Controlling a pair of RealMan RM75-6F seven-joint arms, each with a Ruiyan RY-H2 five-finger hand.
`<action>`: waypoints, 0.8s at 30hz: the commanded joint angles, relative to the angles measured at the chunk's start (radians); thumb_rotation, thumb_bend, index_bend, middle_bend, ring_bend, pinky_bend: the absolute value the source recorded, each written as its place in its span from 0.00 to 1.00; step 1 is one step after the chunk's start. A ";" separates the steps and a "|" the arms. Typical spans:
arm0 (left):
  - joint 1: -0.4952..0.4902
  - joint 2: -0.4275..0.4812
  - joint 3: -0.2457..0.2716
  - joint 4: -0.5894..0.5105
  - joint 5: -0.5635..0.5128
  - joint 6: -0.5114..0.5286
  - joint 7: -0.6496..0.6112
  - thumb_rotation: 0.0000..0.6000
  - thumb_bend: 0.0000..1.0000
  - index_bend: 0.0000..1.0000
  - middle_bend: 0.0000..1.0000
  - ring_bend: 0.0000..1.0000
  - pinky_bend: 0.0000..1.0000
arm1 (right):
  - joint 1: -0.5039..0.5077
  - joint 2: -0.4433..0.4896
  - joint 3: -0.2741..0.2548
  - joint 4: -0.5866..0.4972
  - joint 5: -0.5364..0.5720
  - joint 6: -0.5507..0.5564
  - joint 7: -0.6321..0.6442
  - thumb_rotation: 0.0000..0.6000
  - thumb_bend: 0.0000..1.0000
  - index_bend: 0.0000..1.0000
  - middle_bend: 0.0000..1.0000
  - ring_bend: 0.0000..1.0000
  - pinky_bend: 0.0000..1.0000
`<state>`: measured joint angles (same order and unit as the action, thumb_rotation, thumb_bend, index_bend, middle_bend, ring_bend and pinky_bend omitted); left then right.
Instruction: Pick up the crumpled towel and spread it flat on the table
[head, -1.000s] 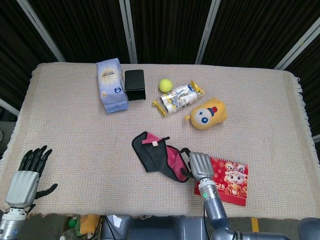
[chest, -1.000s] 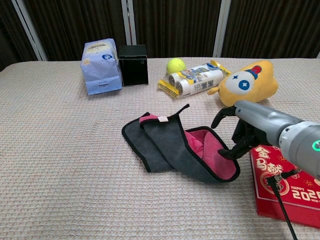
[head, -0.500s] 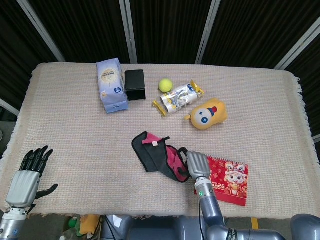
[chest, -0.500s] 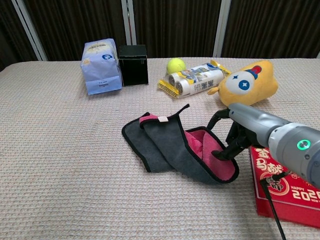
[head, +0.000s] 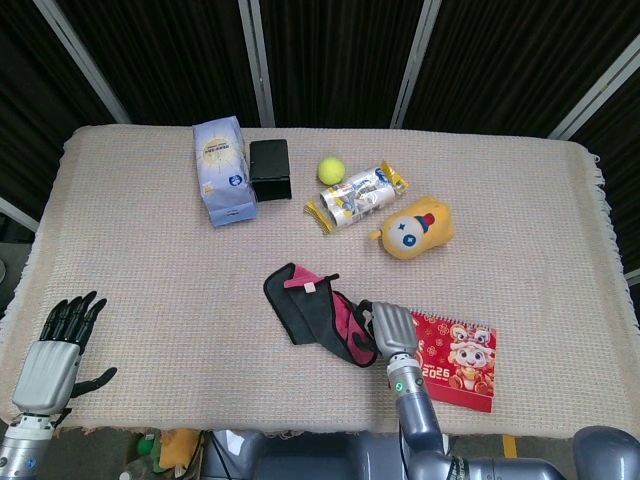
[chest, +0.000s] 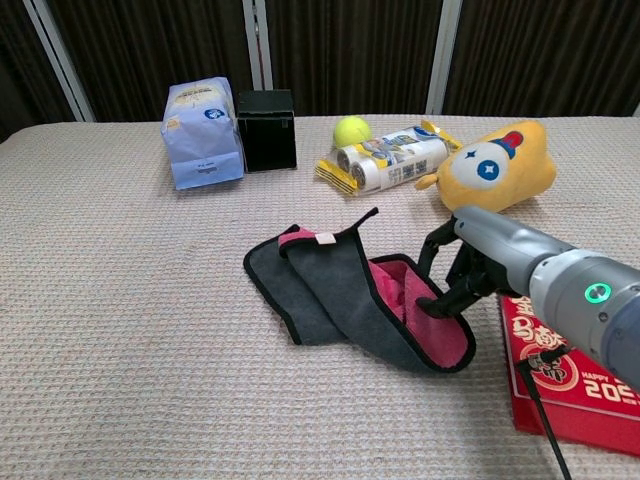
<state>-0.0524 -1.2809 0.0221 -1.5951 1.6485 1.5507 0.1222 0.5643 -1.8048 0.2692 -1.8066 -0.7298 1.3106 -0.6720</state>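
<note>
Crumpled towel (chest: 345, 290), grey and pink, lies folded near table's (head: 130, 260) front edge, about midway along it. Right hand (chest: 462, 272) rests on towel's right end, fingers (chest: 432, 306) curled down onto pink fabric; actual grip cannot tell. Left hand (head: 52, 358) at front-left corner, fingers spread, holding nothing. Red calendar (head: 456, 360) just right of towel.

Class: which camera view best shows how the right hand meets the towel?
The chest view: the right hand shows side-on, fingers down on the towel. The head view shows mostly the hand's back, with two dark fingers over the towel's edge.
</note>
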 joint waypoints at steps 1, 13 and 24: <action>-0.001 0.000 0.001 0.001 0.001 0.000 -0.001 1.00 0.00 0.00 0.00 0.00 0.00 | -0.002 0.001 -0.007 0.004 -0.007 0.002 0.010 1.00 0.39 0.54 1.00 1.00 0.93; -0.001 0.001 0.001 0.000 0.004 0.006 -0.004 1.00 0.00 0.00 0.00 0.00 0.00 | -0.005 0.012 -0.036 -0.004 -0.041 0.009 0.029 1.00 0.57 0.64 1.00 1.00 0.93; -0.002 0.005 -0.001 -0.003 0.001 0.007 -0.010 1.00 0.00 0.00 0.00 0.00 0.00 | -0.010 0.055 -0.032 -0.046 -0.107 0.040 0.040 1.00 0.58 0.65 1.00 1.00 0.93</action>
<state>-0.0542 -1.2762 0.0214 -1.5981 1.6495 1.5574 0.1121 0.5558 -1.7584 0.2331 -1.8456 -0.8242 1.3436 -0.6367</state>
